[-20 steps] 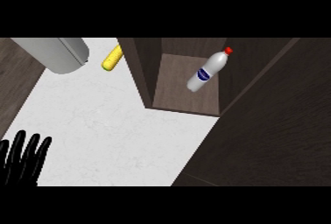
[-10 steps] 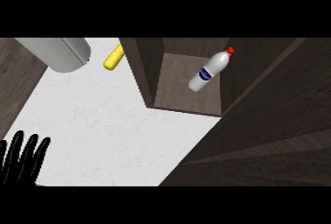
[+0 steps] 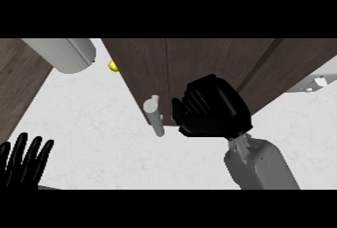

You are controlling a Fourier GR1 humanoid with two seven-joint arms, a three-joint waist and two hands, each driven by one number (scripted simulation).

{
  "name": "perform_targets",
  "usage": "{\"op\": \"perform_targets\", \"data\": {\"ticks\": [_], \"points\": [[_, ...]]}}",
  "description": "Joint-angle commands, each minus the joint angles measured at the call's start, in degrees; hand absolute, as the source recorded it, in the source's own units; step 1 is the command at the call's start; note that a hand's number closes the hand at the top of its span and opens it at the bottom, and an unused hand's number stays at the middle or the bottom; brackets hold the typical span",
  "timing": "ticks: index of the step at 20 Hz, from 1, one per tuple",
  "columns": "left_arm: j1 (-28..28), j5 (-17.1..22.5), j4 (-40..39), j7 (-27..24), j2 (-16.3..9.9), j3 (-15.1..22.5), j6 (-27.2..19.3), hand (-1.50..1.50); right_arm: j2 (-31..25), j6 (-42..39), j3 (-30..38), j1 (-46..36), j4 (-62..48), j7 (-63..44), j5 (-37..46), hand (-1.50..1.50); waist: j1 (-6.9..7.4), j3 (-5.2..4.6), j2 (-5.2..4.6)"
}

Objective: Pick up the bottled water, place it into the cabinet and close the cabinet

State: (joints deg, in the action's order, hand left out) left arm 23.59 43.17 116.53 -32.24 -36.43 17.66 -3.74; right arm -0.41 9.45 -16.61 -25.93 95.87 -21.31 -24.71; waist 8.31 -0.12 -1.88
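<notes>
The dark wooden cabinet (image 3: pixel 197 67) is standing shut, so the bottled water is not showing. The right hand (image 3: pixel 211 109) is against the cabinet door, fingers curled in, just right of its grey handle (image 3: pixel 155 115). The left hand (image 3: pixel 25 162) is resting open, fingers up, well left of the cabinet. A yellow object (image 3: pixel 113 66) is peeking out at the cabinet's left edge.

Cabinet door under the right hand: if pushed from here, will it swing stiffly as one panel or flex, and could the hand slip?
The cabinet door looks like a rigid wood panel, so it would probably swing as one piece. The right hand is curled against a smooth face beside the handle, so it might slide somewhat.
</notes>
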Motion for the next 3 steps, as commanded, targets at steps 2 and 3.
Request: {"op": "perform_targets", "data": {"ticks": [2,3], "points": [[0.8,0.5,-1.8,-0.5,-0.5,-1.1,1.9,-1.50,0.4,5.8,2.7,-17.4,-17.5,2.5,-4.4,1.50,-0.42,-0.01,0.34],[1.4,0.1,-1.0,-0.9,0.7,0.0,1.3,-1.50,0.4,5.1,4.2,-20.3,-20.3,3.6,-5.7,1.50,-0.65,0.04,0.40]]}}
